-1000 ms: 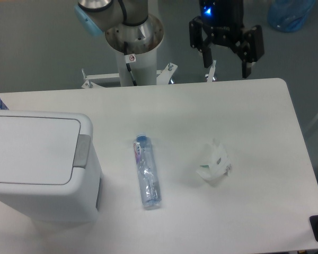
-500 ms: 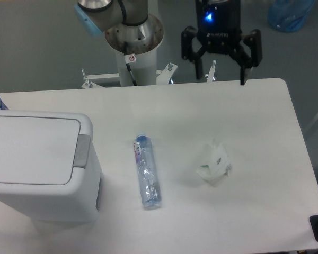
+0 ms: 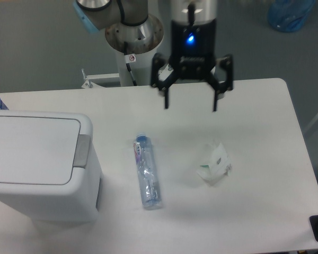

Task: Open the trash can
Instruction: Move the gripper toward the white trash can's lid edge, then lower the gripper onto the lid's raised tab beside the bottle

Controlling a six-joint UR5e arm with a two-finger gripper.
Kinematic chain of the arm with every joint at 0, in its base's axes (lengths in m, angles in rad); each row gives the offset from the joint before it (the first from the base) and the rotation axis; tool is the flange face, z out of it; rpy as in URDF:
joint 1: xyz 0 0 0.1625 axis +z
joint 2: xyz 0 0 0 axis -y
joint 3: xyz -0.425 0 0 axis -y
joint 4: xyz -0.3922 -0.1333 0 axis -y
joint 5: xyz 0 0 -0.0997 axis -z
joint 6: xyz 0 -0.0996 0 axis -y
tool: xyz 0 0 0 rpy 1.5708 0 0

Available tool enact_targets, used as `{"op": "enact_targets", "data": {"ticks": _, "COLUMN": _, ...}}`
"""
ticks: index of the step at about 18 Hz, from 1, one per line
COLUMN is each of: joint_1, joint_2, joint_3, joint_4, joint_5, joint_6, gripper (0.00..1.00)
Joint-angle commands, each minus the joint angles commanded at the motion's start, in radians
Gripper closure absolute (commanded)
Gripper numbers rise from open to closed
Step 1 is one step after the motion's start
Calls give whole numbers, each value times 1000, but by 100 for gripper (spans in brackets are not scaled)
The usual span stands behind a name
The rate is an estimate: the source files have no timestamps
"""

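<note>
Your black two-finger gripper (image 3: 191, 103) has swung in from the far right edge of the white rectangular table (image 3: 265, 132) and now hangs over its far middle part, a blue light glowing on the body above it. A second ago it sat beyond the table's back edge, further right; half a second ago it had turned square to the camera, and now it has shifted left and come forward over the tabletop. You can see its fingers (image 3: 166, 98) spread wide apart, pointing down, with nothing between them.

The large white boxy plastic trash can (image 3: 42, 164) with rounded corners stands at the left end of the table, well apart from the gripper. Its flat white lid (image 3: 34, 151) lies down flat and closed, and the grey push tab (image 3: 83, 151) sits on the lid's right edge. It has not moved.

The small clear plastic bottle (image 3: 147, 172) lies on its side near the middle of the table, just right of the can, and the crumpled white paper wrapper (image 3: 214, 164) lies further right. Both stay where they were
</note>
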Motion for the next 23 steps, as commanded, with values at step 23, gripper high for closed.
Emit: {"op": "enact_targets", "data": {"ticks": 23, "joint_1": -157, "joint_2": -84, "joint_3": -5, "joint_4": 25, "joint_5": -5, "joint_6": -141, "gripper": 0}}
